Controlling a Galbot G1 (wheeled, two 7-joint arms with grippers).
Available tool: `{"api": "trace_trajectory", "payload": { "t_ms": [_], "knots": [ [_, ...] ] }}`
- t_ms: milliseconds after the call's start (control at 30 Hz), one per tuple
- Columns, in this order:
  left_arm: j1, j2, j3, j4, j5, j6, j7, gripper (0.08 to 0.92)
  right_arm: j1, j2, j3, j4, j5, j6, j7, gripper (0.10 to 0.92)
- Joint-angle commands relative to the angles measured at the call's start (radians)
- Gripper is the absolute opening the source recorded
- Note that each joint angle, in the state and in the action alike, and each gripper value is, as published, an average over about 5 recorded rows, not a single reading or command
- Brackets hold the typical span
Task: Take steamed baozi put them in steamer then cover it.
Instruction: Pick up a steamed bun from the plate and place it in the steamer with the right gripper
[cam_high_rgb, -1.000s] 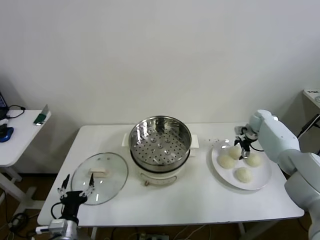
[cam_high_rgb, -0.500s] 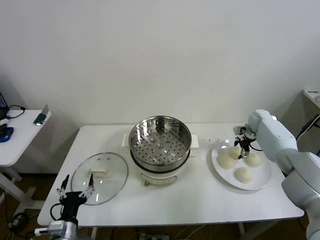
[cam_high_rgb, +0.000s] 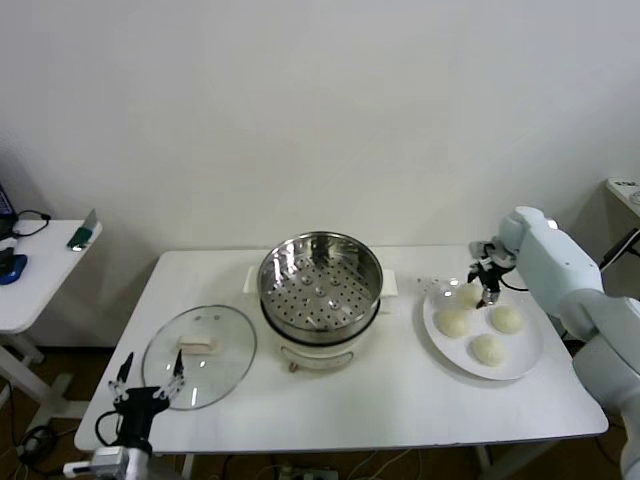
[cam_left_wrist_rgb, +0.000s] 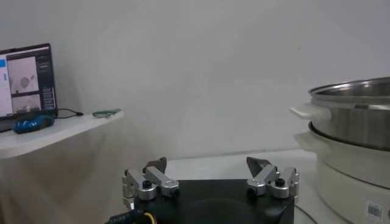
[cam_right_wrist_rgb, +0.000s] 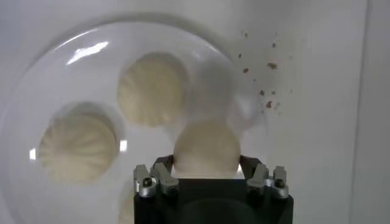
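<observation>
My right gripper (cam_high_rgb: 486, 283) (cam_right_wrist_rgb: 207, 163) is shut on one steamed baozi (cam_right_wrist_rgb: 207, 150) at the far side of the white plate (cam_high_rgb: 528, 364); whether the bun has left the plate I cannot tell. Three more cream-white baozi (cam_high_rgb: 453, 323) (cam_high_rgb: 506, 319) (cam_high_rgb: 487, 349) lie on that plate. The steel steamer (cam_high_rgb: 320, 285) stands empty on its cream-white pot base at the table's middle. Its glass cover (cam_high_rgb: 200, 355) lies flat to the left of it. My left gripper (cam_high_rgb: 147, 393) (cam_left_wrist_rgb: 210, 167) hangs open and empty at the table's front left corner, near the cover's rim.
A side table (cam_high_rgb: 45, 265) with a laptop and small items stands at the far left. Crumbs dot the tabletop beside the plate (cam_right_wrist_rgb: 268, 85). The steamer's wall (cam_left_wrist_rgb: 353, 115) rises well to the right of my left gripper.
My right gripper has shut on the baozi and risen slightly, its arm drawn a little to the right. The left arm has risen a bit higher.
</observation>
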Motion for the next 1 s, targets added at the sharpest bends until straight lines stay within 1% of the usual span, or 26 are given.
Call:
{"api": "trace_trajectory", "payload": {
  "t_ms": [33, 233, 400, 500, 667, 867, 1000],
  "knots": [
    [0.016, -0.002, -0.006, -0.019, 0.001, 0.000, -0.004, 0.823, 0.200, 0.001, -0.244, 0.118, 0.188, 0.056, -0.059, 0.719],
    [0.027, -0.006, 0.000, -0.032, -0.017, 0.004, -0.034, 0.823, 0.363, 0.064, -0.398, 0.231, 0.319, 0.126, -0.096, 0.721],
    [0.027, -0.004, 0.004, -0.034, -0.020, 0.004, -0.042, 0.823, 0.441, 0.169, -0.434, 0.257, 0.329, 0.202, -0.111, 0.721],
    [0.023, -0.003, 0.008, -0.032, -0.020, 0.005, -0.041, 0.823, 0.458, 0.228, -0.432, 0.274, 0.304, 0.248, -0.113, 0.721],
    [0.017, -0.005, 0.009, -0.031, -0.018, 0.006, -0.040, 0.823, 0.451, 0.298, -0.432, 0.344, 0.239, 0.313, -0.106, 0.721],
    [0.006, -0.006, 0.009, -0.038, -0.015, 0.018, -0.033, 0.823, 0.389, 0.375, -0.422, 0.357, 0.109, 0.391, -0.082, 0.721],
    [0.001, -0.006, 0.011, -0.037, -0.013, 0.021, -0.031, 0.823, 0.327, 0.419, -0.386, 0.333, -0.021, 0.450, -0.040, 0.721]
  ]
}}
